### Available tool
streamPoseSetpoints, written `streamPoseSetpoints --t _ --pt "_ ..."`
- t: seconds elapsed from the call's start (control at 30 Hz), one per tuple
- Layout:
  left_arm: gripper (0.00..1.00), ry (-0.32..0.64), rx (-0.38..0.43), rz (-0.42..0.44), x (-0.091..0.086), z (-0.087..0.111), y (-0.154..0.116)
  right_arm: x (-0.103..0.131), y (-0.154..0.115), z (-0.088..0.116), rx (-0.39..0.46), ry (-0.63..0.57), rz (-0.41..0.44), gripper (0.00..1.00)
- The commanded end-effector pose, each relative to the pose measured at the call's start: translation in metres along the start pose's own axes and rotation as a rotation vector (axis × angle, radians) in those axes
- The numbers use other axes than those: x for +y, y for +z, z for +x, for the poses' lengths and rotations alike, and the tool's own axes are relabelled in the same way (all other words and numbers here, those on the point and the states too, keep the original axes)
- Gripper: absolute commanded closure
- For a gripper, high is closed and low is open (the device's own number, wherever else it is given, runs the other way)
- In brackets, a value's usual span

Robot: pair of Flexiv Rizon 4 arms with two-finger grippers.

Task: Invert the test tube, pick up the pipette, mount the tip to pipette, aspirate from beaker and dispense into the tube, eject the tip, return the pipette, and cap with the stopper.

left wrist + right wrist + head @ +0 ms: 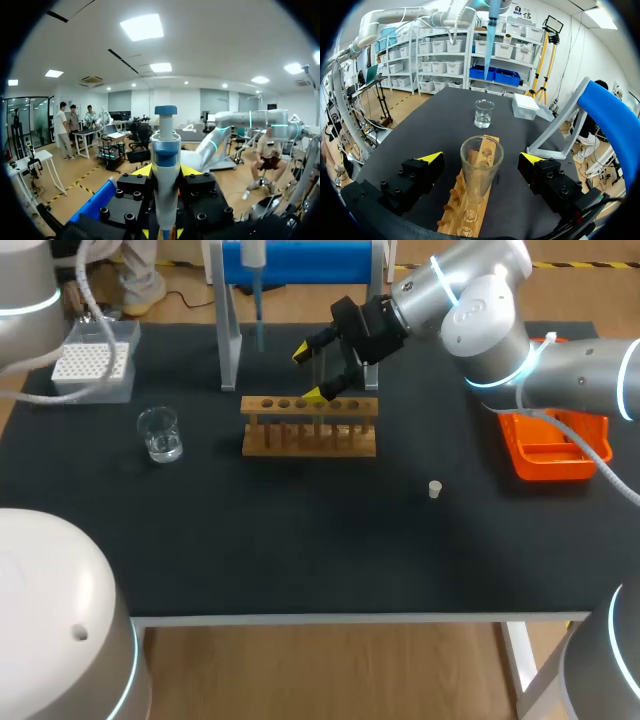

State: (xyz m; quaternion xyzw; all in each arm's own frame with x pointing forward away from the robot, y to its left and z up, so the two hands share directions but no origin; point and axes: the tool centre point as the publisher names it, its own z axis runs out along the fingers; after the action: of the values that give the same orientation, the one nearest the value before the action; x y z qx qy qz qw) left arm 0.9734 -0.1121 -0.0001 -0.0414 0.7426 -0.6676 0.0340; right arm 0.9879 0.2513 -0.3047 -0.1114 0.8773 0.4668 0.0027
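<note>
Right pincer [481,157]: your fingers stand wide apart, one on either side of the tube [481,172], clear of the glass. Tube upright in rack [470,212], mouth up. Left pincer [166,171]: clamped on pipette [165,145].

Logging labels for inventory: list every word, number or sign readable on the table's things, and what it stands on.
None can be read. The beaker, wooden rack, test tube, tip box, orange tray, stopper and pipette show no legible marks; any graduations are too small to tell.
</note>
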Motion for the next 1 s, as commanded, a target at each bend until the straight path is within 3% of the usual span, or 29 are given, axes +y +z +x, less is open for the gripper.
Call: streamPoseSetpoints --t 0.03,0.8,1.0 --pt "1.00 -0.002 0.022 -0.003 -0.001 -0.010 0.009 0.000 -0.002 0.001 0.001 0.000 0.003 0.00" --pt "1.00 -0.002 0.022 -0.003 -0.001 -0.010 0.009 0.000 -0.002 0.001 0.001 0.000 0.003 0.00" --pt "1.00 -0.013 0.056 0.008 0.001 -0.010 0.023 0.000 -0.002 0.001 0.001 0.000 0.003 0.00"
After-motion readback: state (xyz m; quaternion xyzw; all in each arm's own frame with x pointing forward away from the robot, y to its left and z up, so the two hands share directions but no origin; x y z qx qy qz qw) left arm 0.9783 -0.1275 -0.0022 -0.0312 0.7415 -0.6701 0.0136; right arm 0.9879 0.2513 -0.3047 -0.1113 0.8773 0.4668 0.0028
